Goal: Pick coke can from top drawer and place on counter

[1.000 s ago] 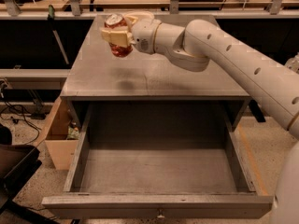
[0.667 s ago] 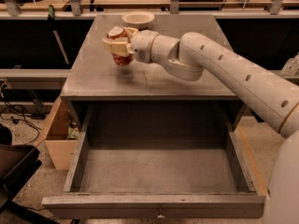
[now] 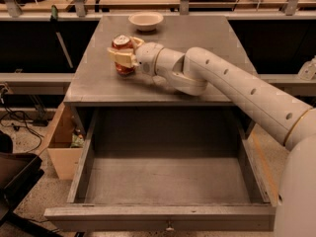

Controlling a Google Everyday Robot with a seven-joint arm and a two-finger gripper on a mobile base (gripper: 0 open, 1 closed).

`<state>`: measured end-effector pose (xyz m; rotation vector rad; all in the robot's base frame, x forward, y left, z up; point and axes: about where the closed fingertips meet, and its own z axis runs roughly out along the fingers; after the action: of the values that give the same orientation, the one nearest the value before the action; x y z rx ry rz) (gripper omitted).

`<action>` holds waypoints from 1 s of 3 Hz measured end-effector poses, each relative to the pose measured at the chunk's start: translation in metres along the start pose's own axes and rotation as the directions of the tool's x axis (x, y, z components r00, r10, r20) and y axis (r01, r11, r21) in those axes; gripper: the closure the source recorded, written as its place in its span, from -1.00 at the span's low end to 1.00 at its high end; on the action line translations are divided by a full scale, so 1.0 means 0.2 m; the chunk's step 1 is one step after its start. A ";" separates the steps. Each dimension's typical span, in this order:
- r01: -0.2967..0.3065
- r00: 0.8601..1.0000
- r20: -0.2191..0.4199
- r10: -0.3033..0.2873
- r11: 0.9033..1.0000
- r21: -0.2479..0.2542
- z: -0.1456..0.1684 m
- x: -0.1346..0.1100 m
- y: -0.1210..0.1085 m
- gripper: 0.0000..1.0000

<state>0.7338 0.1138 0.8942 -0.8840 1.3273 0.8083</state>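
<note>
Since the previous moment, the small red, silver-topped coke can [image 3: 121,42] has come lower and a little towards the left edge of the flat grey matte counter [image 3: 207,33]. Its base is now at or just above the surface; I cannot tell whether it touches. The two-finger gripper [image 3: 121,58] is opening around the can's middle, over the counter's left part, in front of a shallow cream bowl [image 3: 145,20]. The white jointed arm [image 3: 237,83] reaches in from the lower right, lying low across the counter, with its wrist roughly level and pointing left. The wide grey wooden top drawer [image 3: 158,216] stands pulled open below.
</note>
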 end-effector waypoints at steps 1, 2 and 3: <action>0.000 1.000 0.000 0.000 1.000 0.000 0.00 -0.01 0.00 0.17; 0.000 1.000 0.000 0.000 1.000 0.000 0.00 -0.01 0.00 -0.28; 0.000 1.000 0.001 0.000 1.000 -0.002 0.01 -0.01 0.00 -0.90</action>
<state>0.7334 0.1151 0.8970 -0.8850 1.3264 0.8099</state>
